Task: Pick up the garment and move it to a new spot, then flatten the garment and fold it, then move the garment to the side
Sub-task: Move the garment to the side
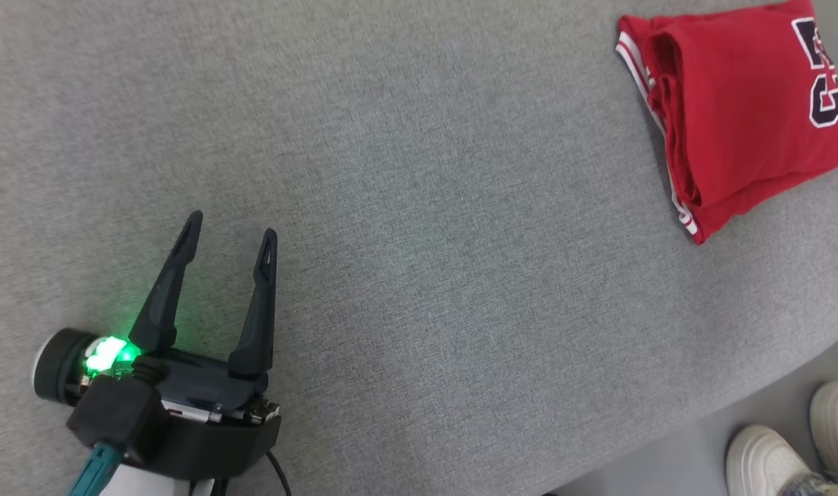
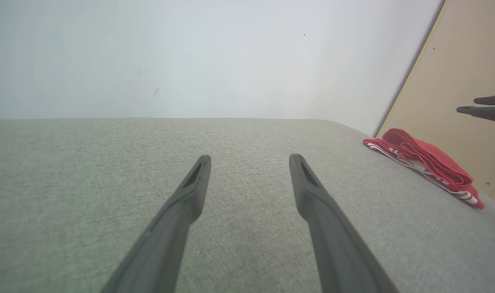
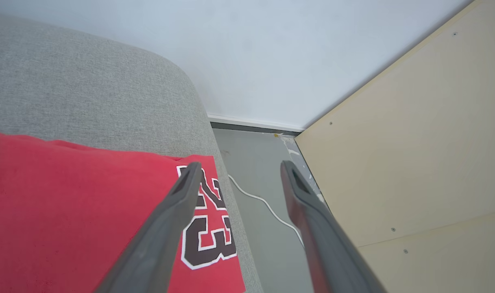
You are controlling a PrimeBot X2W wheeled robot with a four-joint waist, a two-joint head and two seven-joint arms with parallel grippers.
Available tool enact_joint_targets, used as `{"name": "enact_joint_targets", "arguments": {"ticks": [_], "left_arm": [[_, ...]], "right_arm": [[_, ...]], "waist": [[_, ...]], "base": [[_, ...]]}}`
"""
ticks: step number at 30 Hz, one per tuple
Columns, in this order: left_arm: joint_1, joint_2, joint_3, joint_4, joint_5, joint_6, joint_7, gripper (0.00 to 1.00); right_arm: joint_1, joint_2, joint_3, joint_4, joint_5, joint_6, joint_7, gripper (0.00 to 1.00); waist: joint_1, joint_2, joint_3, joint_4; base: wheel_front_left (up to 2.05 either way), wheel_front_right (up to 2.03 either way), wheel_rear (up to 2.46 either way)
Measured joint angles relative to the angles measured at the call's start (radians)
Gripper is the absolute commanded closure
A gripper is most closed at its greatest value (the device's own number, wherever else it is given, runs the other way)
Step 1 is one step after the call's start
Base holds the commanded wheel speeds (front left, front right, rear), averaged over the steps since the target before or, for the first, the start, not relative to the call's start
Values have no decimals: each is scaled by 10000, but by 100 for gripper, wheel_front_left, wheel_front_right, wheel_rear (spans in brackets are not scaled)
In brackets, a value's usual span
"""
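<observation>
Bright, even light; soft shadows

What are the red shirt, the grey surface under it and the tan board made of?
Red shirt: soft matte cloth, likely knit; it lies in limp folds. Grey surface: woven upholstery-like fabric, with a flecked weave. Tan board: probably plywood or laminate, smooth and pale, dotted with screw heads.

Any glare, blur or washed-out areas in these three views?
Head view: even light, sharp; green lamp glow beside left gripper. Left wrist view: wall washed out, garment slightly soft. Right wrist view: fingers blurred near the lens, number sharp.
</observation>
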Motion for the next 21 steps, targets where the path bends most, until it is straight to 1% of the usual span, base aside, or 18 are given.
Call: {"name": "enact_joint_targets", "arguments": {"ticks": [2, 6, 11, 17, 21], "left_arm": [[25, -59, 73, 59, -36, -2, 10, 0], [435, -313, 506, 383, -107, -8, 36, 0], [915, -658, 1223, 790, -222, 2, 38, 0], [1462, -999, 1894, 1099, -242, 4, 38, 0], [1852, -1149, 2196, 1360, -249, 71, 38, 0]], "right_arm": [[45, 0, 25, -19, 4, 0, -52, 0], [363, 180, 226, -336, 372, 0, -685, 0], [1008, 236, 721, -848, 763, 0, -1317, 0], [2133, 374, 1112, -1735, 1197, 0, -1745, 0], [3028, 416, 1237, -2094, 1396, 0, -1908, 0]], "waist": [[0, 0, -85, 32], [0, 0, -601, 218], [0, 0, -1221, 499], [-1, 0, -2063, 953], [-1, 0, -2656, 1306]], "base": [[0, 0, 0], [0, 0, 0], [0, 0, 0], [0, 0, 0], [0, 0, 0]]}}
